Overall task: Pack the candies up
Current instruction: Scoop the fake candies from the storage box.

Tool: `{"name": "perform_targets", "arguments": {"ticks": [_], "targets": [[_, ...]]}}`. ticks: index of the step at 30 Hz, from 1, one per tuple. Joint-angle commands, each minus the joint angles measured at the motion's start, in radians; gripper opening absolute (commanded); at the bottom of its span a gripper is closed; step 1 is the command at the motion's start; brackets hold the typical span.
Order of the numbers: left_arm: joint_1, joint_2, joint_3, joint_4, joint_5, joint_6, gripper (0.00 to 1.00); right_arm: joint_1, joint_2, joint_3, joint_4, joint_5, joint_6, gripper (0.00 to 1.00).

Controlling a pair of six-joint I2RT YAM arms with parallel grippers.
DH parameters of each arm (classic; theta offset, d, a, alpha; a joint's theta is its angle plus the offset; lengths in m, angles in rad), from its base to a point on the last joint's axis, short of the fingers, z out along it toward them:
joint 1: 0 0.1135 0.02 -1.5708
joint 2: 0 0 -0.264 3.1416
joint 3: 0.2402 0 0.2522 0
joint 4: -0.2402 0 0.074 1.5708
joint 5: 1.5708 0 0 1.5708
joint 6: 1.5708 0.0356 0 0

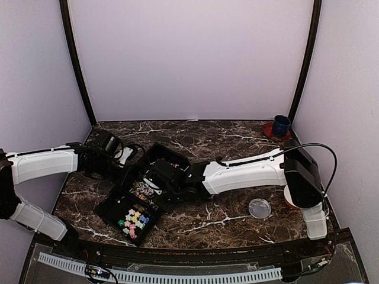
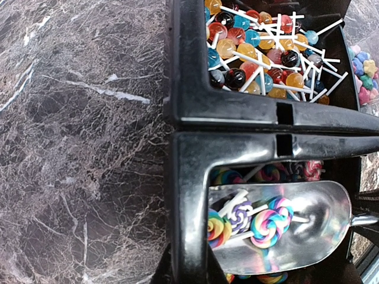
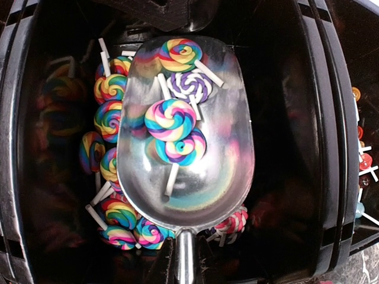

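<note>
While swirl lollipops [image 3: 170, 118] lie in the scoop [image 3: 207, 177] — right claw [image 3: 185, 263] clamped on its handle, left claw [image 1: 120, 156] closed

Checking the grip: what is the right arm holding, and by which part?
The metal scoop, held by its thin handle in the jaws of the right gripper; swirl lollipops lie in its bowl.

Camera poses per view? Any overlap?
Top external: above, behind the bases, looking down at the table; both arms show.
Left wrist: looks down on the tray rim and ball lollipops; own fingers unclear.
Right wrist: looks straight down into the scoop; right gripper clamps its handle.
Shared: both wrist views show the scoop's swirl lollipops.
</note>
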Motion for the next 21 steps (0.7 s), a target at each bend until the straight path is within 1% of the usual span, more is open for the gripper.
{"name": "perform_targets", "arguments": {"ticks": [1, 7, 15, 18, 21], "targets": [[-0.009, -0.033, 0.061, 0.079, 0.103, -0.035, 0.0, -0.009, 0.016, 0.048, -0.043, 0.016, 0.023, 0.0], [-0.013, -0.021, 0.065, 0.067, 0.092, -0.033, 0.0, -0.009, -0.001, 0.083, -0.06, 0.004, 0.026, 0.0], [-0.016, -0.01, 0.07, 0.051, 0.062, -0.029, 0.0, -0.003, 0.032, 0.174, -0.148, 0.024, 0.014, 0.0], [-0.016, -0.01, 0.073, 0.045, 0.049, -0.032, 0.0, 0.005, 0.002, 0.123, -0.133, 0.024, 0.007, 0.0], [-0.016, -0.013, 0.069, 0.048, 0.046, -0.033, 0.0, 0.014, -0.054, 0.011, -0.053, 0.023, 0.0, 0.0]]}}
